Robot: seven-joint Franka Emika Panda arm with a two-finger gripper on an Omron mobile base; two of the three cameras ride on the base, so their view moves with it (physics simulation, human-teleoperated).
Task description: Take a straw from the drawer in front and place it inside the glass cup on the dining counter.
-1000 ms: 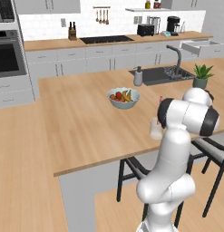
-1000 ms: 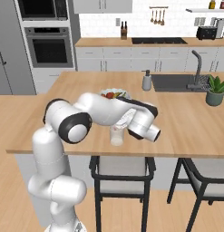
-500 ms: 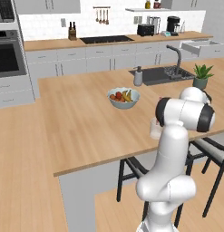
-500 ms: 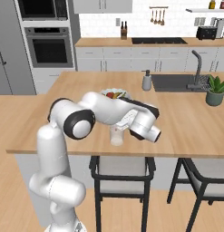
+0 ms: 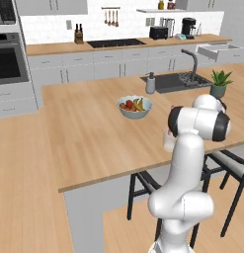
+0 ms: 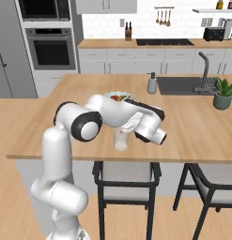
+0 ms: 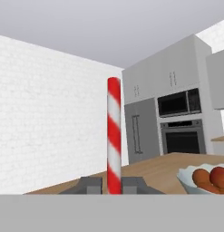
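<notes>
My gripper (image 7: 112, 186) is shut on the straw (image 7: 114, 136), which stands upright between the fingertips (image 7: 90, 184) with bold red and white stripes. In the right base view my hand (image 6: 134, 123) hovers right beside and slightly above the glass cup (image 6: 120, 139), a small clear tumbler near the front edge of the dining counter (image 6: 51, 136). The arm hides most of the glass cup (image 5: 167, 141) in the left base view. Whether the straw's lower end is in the cup I cannot tell. At the back right, the drawer (image 5: 218, 51) stands pulled out.
A pale bowl of fruit (image 5: 134, 106) sits on the counter behind the cup, close to my forearm. A sink with a tap (image 5: 192, 66), a soap bottle (image 5: 150, 83) and a potted plant (image 5: 220, 84) lie further back. Black-framed stools (image 6: 126, 187) stand under the front edge.
My elbow has swung a little to the right. The hand has stayed by the cup with the straw in it.
</notes>
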